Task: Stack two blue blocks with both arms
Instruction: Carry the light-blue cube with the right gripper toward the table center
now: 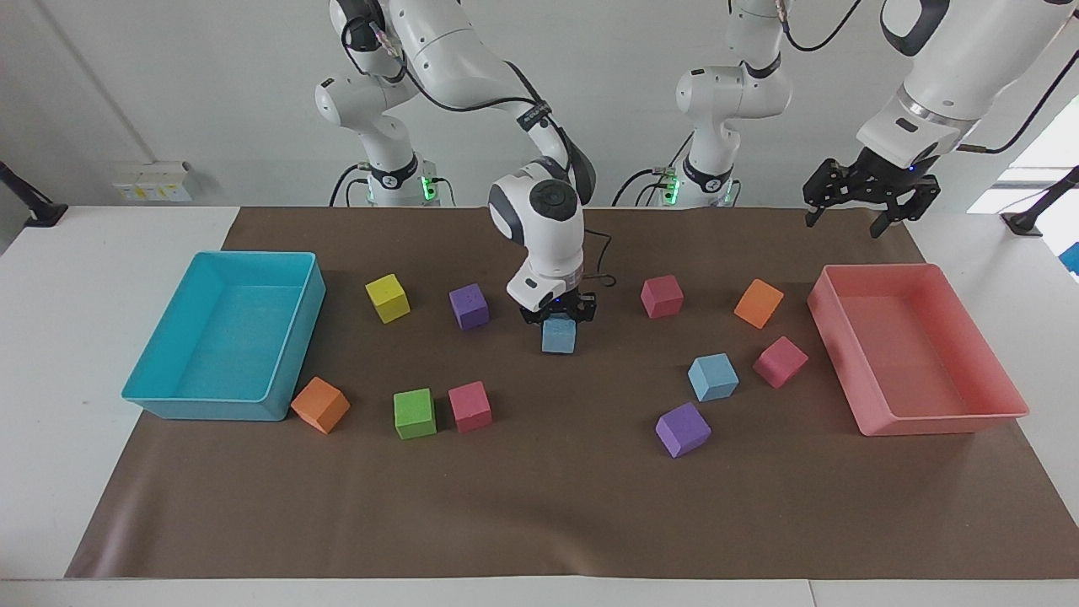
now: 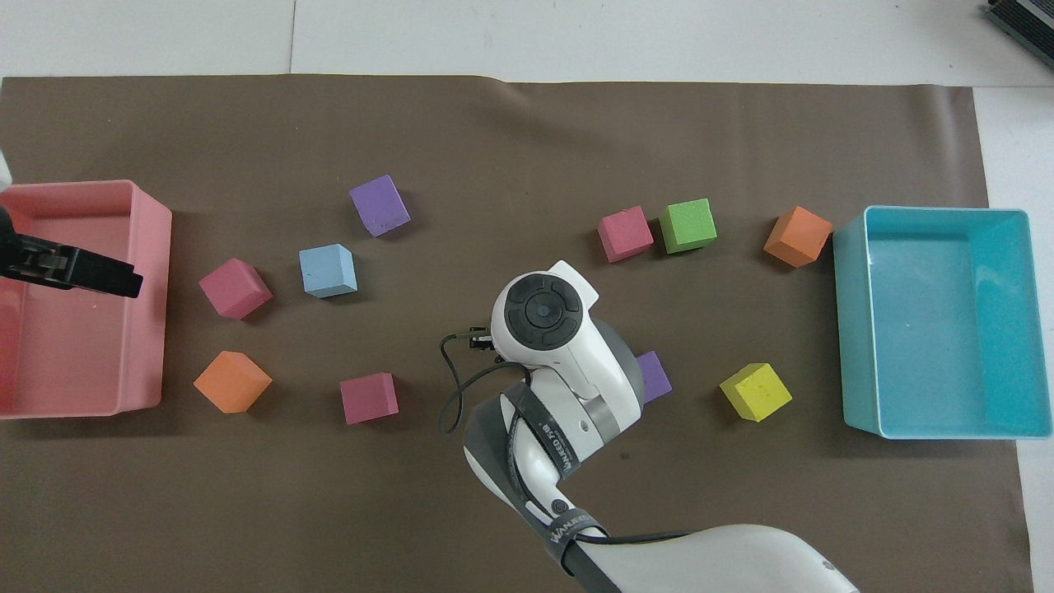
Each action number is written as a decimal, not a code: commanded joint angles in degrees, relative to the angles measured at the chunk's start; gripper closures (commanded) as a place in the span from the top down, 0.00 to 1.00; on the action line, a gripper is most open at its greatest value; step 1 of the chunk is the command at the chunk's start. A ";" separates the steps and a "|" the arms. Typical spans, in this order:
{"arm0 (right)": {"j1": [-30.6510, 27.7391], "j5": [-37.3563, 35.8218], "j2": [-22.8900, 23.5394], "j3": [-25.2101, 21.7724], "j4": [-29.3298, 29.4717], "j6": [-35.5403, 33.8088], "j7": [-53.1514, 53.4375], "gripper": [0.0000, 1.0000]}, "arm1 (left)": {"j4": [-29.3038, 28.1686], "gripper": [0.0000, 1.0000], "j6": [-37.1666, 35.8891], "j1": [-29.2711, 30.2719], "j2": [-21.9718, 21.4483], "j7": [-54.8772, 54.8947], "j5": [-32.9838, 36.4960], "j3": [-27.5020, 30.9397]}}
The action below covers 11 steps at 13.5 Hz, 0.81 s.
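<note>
- Right tool [image 1: 559, 318] clamped on 1 blue block [image 1: 558, 335], low over the surface's [image 1: 539, 506] middle.
- Second blue block [image 1: 713, 376] resting toward the left arm's end.
- Left tool [image 1: 868, 198] waiting with fingers spread above the pink tray [image 1: 936, 417].

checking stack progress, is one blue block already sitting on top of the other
No: in the facing view the right gripper holds one blue block at mid-table, while the other blue block lies apart on the mat.
</note>
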 commanded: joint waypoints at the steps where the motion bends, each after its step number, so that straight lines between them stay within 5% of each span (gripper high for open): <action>1: 0.17 2.33 1.04 0.24 -0.75 1.30 1.39 0.00 | -1.04 1.00 0.05 0.42 -1.14 0.60 -0.64 -0.14; 8: 0.08 3.05 1.23 0.24 -1.19 1.74 1.21 0.00 | -1.04 1.00 -0.04 0.42 -1.14 0.60 -0.64 -0.14; 9: -0.01 3.05 1.23 0.24 -1.10 1.66 0.78 0.29 | -1.04 1.00 0.05 0.42 -1.14 0.60 -0.64 -0.14; 10: 0.08 2.96 1.14 0.24 -1.10 1.48 0.51 0.84 | -1.04 1.00 -0.04 0.42 -1.14 0.60 -0.64 -0.14; 11: 0.26 2.18 1.05 0.24 -1.10 1.48 0.34 1.00 | -1.04 1.00 0.05 0.42 -1.14 0.60 -0.64 -0.14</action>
